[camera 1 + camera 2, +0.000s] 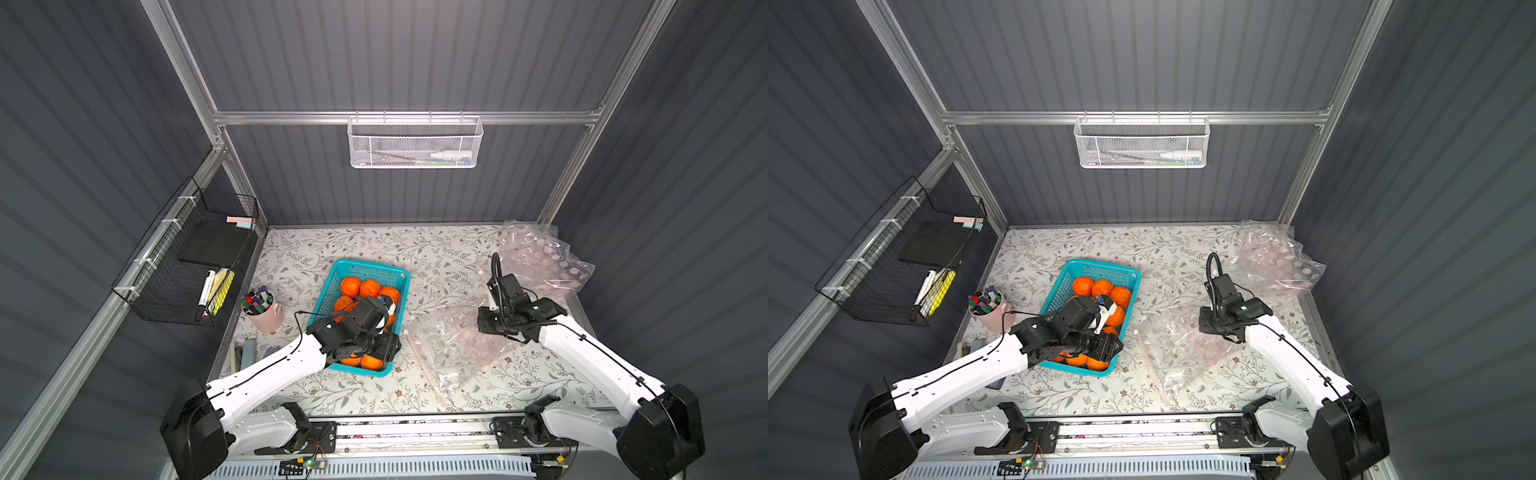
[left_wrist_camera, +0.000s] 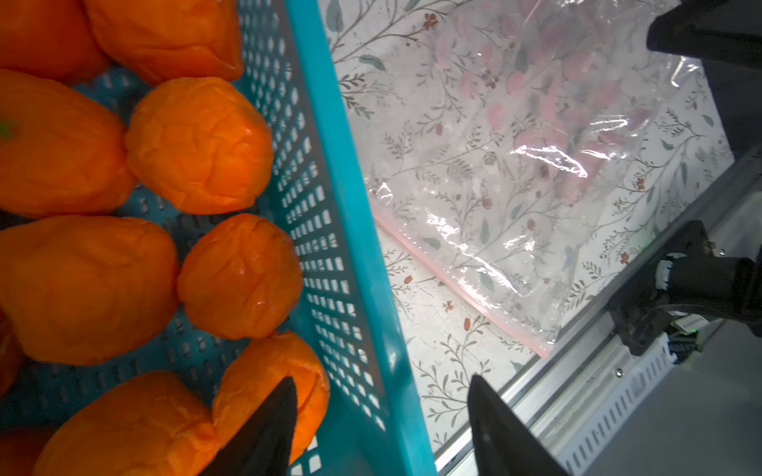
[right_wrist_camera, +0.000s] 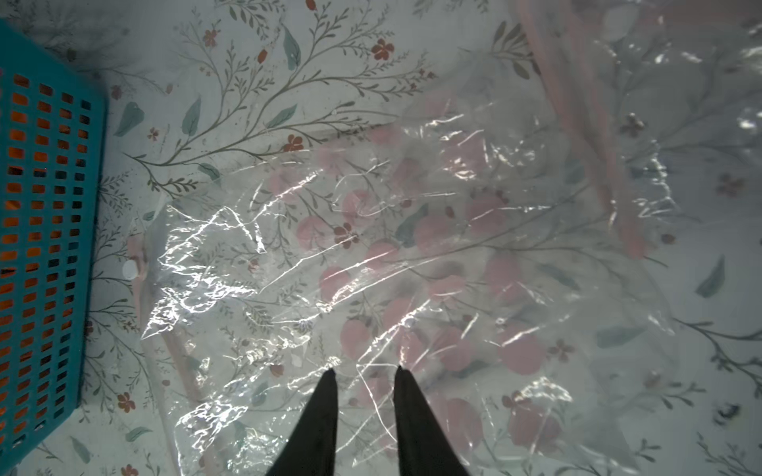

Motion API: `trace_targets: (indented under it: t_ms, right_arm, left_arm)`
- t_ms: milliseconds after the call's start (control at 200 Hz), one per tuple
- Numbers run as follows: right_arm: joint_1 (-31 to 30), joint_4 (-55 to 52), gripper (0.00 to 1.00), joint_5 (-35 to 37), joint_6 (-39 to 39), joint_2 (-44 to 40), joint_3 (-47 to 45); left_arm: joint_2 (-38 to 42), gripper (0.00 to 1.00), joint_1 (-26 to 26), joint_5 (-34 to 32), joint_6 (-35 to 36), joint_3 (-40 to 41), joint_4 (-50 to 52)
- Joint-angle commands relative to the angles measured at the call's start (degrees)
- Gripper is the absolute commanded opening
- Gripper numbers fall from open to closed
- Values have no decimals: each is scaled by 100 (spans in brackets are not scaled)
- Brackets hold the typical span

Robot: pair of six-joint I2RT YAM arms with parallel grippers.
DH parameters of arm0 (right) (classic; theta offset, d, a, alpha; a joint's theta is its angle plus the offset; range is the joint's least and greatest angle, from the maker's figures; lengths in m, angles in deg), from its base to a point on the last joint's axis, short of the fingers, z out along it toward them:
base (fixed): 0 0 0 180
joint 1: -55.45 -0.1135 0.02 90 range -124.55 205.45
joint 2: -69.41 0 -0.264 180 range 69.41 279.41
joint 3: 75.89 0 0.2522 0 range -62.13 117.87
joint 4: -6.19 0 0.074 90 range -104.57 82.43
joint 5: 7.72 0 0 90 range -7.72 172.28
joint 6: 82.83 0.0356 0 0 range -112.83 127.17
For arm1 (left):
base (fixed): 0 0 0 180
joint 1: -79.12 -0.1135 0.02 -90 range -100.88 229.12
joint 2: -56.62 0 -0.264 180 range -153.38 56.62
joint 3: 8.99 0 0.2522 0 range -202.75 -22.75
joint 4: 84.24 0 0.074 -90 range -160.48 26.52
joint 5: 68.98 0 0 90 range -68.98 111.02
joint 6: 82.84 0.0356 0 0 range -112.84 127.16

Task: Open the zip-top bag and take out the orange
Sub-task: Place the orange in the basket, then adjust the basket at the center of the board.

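Observation:
A clear zip-top bag (image 1: 457, 353) (image 1: 1187, 353) (image 3: 412, 247) with pink print lies flat and crumpled on the floral table, right of the teal basket (image 1: 365, 266) (image 1: 1100, 266) (image 2: 342, 206). I see no orange inside it. Several oranges (image 1: 370, 287) (image 2: 198, 144) fill the basket. My left gripper (image 1: 384, 349) (image 2: 383, 378) hangs open over the basket's near right corner. One finger is above an orange (image 2: 268, 371) and the other is outside the wall. My right gripper (image 1: 490, 326) (image 3: 365, 369) stands over the bag's far end, jaws apart, holding nothing.
A heap of clear bags (image 1: 540, 257) fills the back right corner. A pink cup of markers (image 1: 262, 307) stands left of the basket. A black wire rack (image 1: 187, 257) hangs on the left wall and a white mesh basket (image 1: 415, 141) on the back wall.

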State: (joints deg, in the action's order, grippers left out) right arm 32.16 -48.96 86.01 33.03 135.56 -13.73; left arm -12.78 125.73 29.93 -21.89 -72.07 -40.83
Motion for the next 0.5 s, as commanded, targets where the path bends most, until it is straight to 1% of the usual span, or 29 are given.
trace_targets:
  t_ms: [0,100,215,365,385,495]
  right_arm:
    - [24,-246,29,298,44,-152,-176]
    - [34,-161,29,215,86,-176,-269]
    - [49,-139,29,98,137,-147,-301]
    - [66,-81,29,55,182,-161,-373]
    - [68,-66,29,56,192,-170,-383]
    - [71,-15,29,48,207,-215,-424]
  left_arm:
    - [-242,65,13,602,129,214,-555]
    - [-380,65,12,827,104,268,-977]
    - [-765,64,9,990,54,132,-1274]
    - [-1124,65,22,1271,-12,39,-1930]
    - [-1190,65,19,1478,-21,23,-2024]
    - [-1535,64,56,1716,-14,-156,-2353]
